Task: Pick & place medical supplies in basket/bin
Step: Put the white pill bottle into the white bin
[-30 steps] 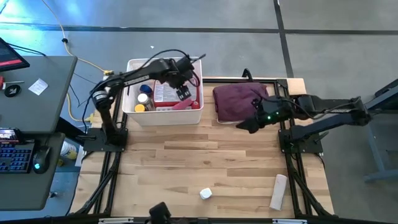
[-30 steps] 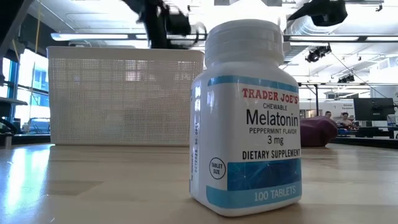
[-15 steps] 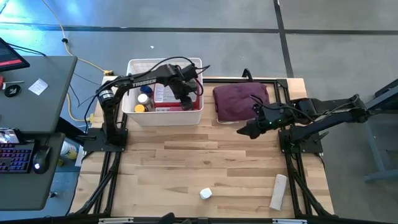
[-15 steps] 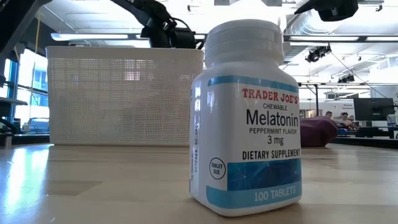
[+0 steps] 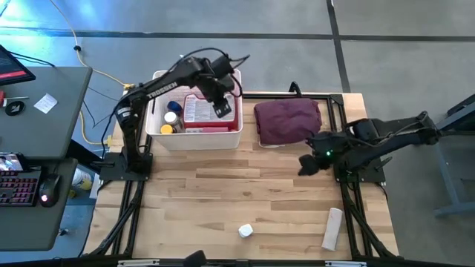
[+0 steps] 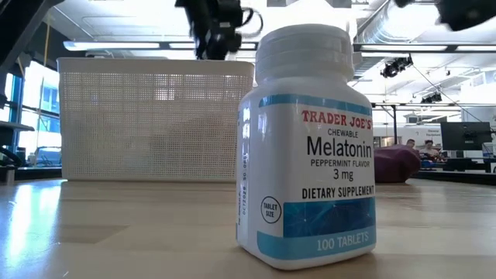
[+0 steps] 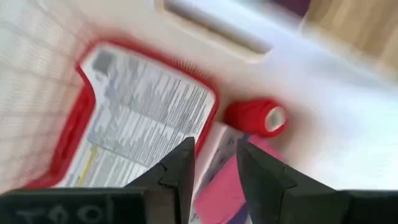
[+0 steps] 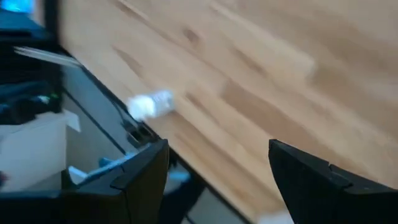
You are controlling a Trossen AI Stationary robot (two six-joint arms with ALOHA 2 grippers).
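Your left gripper point(image 5: 221, 109) hangs over the white basket point(image 5: 158, 77) in the upper left of the overhead frame. Its jaws are close together with a narrow gap, and nothing sits between them. In the left wrist view, the basket holds a flat red case point(image 7: 134, 118) with a printed label facing up, a red roll point(image 7: 255, 117) beside it, and a pink item point(image 7: 217, 186) just below the jaws. From above, small bottles point(image 5: 171, 117) also show at the basket's left end.

Your right gripper point(image 5: 306, 166) is right of centre, high above the bare wood of the table point(image 5: 223, 193), just below a maroon cloth bundle point(image 5: 288, 121). Its jaws are wide apart and empty.

Two supplies lie outside the basket near the bottom edge of the overhead frame: a white pill bottle point(image 5: 246, 231) at centre, standing upright and filling the low view, and a white cylinder point(image 5: 332, 228) lying to its right.
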